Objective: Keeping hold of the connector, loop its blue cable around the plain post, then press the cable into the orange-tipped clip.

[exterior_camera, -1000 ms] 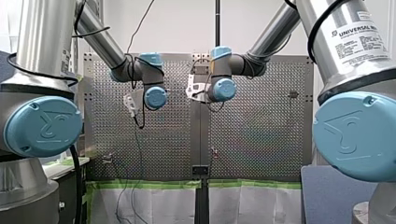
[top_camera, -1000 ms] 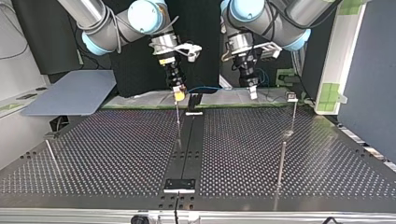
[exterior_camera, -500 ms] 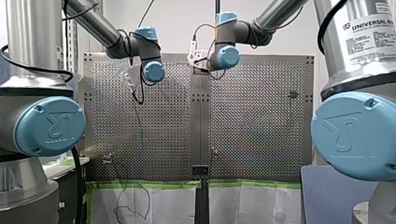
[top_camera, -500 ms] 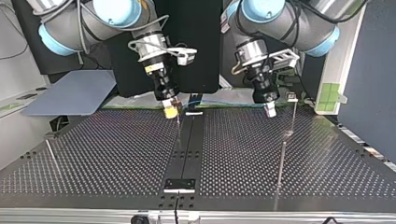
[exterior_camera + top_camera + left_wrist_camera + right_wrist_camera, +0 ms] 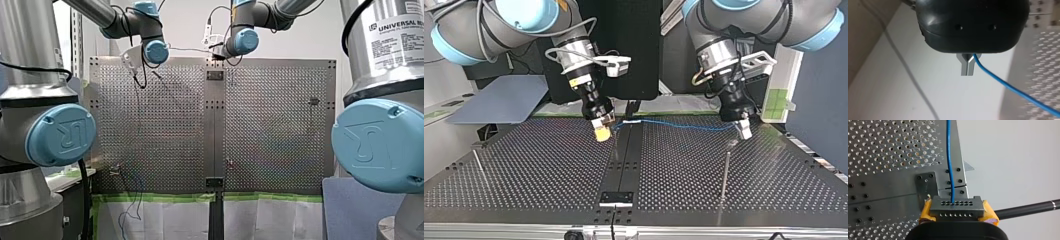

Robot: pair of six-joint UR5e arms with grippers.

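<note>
Early stage: my right gripper (image 5: pixel 601 131), just left of the top view's middle over the table (image 5: pixel 549 175), has yellow pads clamped on the grey connector (image 5: pixel 956 206). The thin blue cable (image 5: pixel 684 126) runs nearly straight to my left gripper (image 5: pixel 744 130), whose metal fingers are pinched on it. Looping and pressing-in are both left.

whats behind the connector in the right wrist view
The perforated table and a bolted plate; the connector, clamped between my right gripper's yellow pads, covers one corner of the plate.
</note>
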